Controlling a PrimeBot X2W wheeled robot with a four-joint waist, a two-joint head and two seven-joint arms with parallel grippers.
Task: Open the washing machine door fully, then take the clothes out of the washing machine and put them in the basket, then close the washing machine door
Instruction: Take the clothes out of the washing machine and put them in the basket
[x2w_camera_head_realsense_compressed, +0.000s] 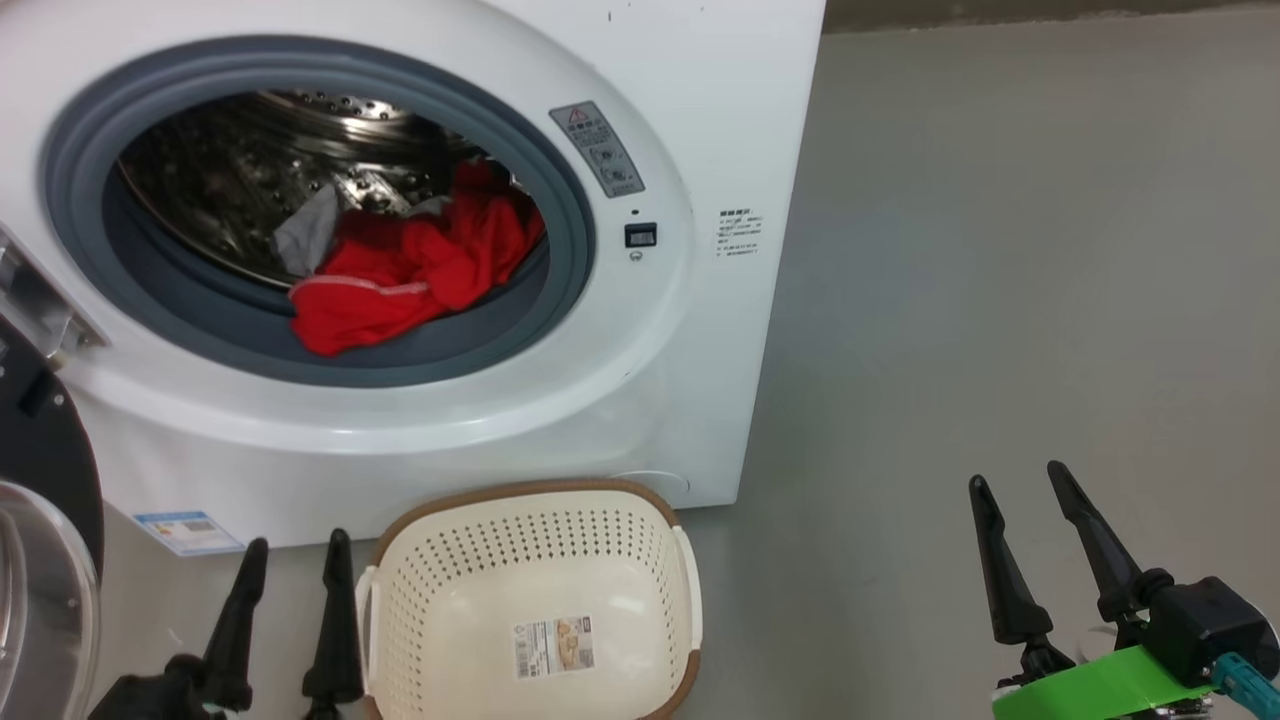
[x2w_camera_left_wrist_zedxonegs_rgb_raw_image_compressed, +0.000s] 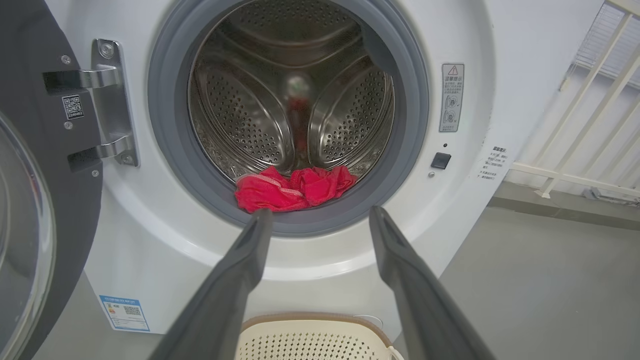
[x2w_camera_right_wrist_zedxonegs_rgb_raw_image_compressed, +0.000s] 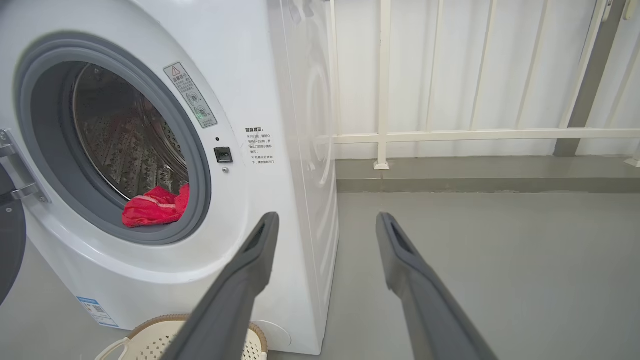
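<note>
Red fabric clothes (x2w_camera_head_realsense_compressed: 410, 270) with a grey scrap (x2w_camera_head_realsense_compressed: 305, 235), heaped at the lip of the steel drum (x2w_camera_head_realsense_compressed: 220, 170) inside the white boxy washing machine (x2w_camera_head_realsense_compressed: 700, 100), none yet moved; black-rimmed round glass door (x2w_camera_head_realsense_compressed: 45, 470) swung open; cream perforated plastic basket (x2w_camera_head_realsense_compressed: 450, 560) below, empty; left gripper (x2w_camera_head_realsense_compressed: 298, 540) and right gripper (x2w_camera_head_realsense_compressed: 1016, 474) spread wide, unladen.

The smooth grey floor (x2w_camera_head_realsense_compressed: 1000, 300) bears two things: the white washing machine (x2w_camera_head_realsense_compressed: 720, 120) and, just before its lower front, the cream basket (x2w_camera_head_realsense_compressed: 450, 570), upright with its mouth facing up. At the floor's far edge a low kerb (x2w_camera_right_wrist_zedxonegs_rgb_raw_image_compressed: 475, 185) carries a white railing (x2w_camera_right_wrist_zedxonegs_rgb_raw_image_compressed: 385, 100).
</note>
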